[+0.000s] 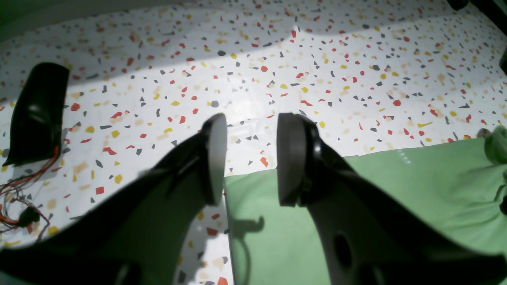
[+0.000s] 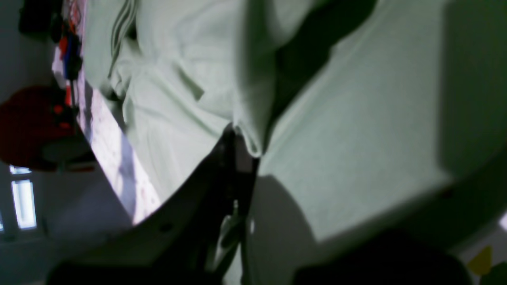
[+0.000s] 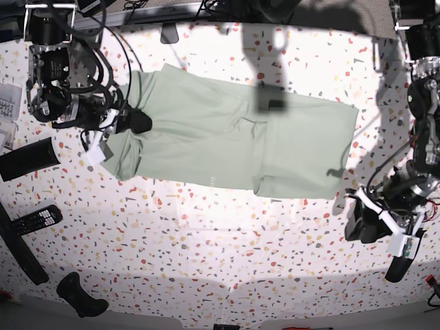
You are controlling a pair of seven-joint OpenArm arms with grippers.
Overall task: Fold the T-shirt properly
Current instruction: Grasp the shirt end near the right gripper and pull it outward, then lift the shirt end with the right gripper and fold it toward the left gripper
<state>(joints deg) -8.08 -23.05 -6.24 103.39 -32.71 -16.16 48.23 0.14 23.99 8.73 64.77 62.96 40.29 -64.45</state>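
The T-shirt (image 3: 234, 137) lies spread on the counter (image 3: 220, 240); it is soft, light and limp. The right tool (image 2: 241, 148) pinches a fabric edge. The left tool (image 1: 247, 158) stands half open and empty; it should take the hem corner.

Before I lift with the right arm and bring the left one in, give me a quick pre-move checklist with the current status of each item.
1. Right gripper shut on the T-shirt: ok; the right wrist view shows a fold of cloth pinched at its tips.
2. How many layers are pinched: cannot tell.
3. Left gripper open and empty: ok; jaws apart, nothing between them.
4. Left gripper placed over the cloth: not ok; it hovers at the shirt's edge, one finger above bare table.
5. Shirt lying flat: not ok; it is bunched near the right gripper and creased mid-body.
6. Loose wires away from the left gripper: ok.
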